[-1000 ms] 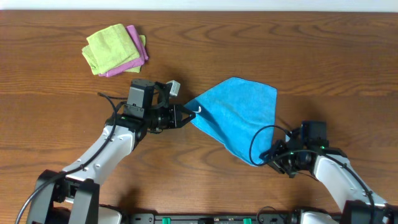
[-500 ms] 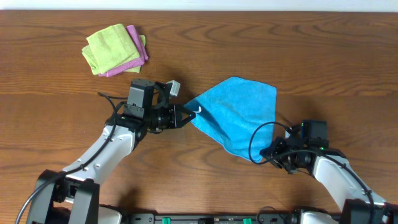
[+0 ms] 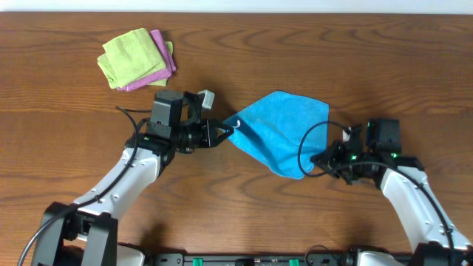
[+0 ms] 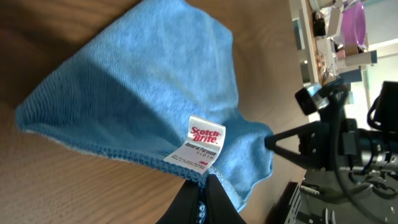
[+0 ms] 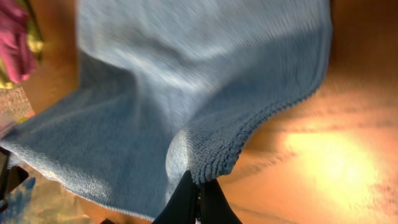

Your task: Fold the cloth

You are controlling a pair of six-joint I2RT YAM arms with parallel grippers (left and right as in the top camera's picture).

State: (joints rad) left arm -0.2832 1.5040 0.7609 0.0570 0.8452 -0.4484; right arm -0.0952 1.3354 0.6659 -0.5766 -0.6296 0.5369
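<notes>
The bright blue cloth (image 3: 282, 129) is stretched over the middle of the wooden table, between my two arms. My left gripper (image 3: 225, 131) is shut on the cloth's left corner, right by the small white tag (image 4: 200, 144). The left fingers (image 4: 214, 202) pinch the stitched hem. My right gripper (image 3: 316, 162) is shut on the cloth's lower right corner and holds it up off the table. In the right wrist view the cloth (image 5: 186, 93) hangs away from the shut right gripper (image 5: 199, 186), with the corner folded over the fingertips.
A lime-green cloth (image 3: 131, 56) lies folded on a pink-purple cloth (image 3: 164, 58) at the back left of the table (image 3: 384, 66). Black cables loop by both arms.
My right gripper closed on the lower right corner and has moved up and away from the table's front edge, lifting that corner. The left gripper has barely shifted.
</notes>
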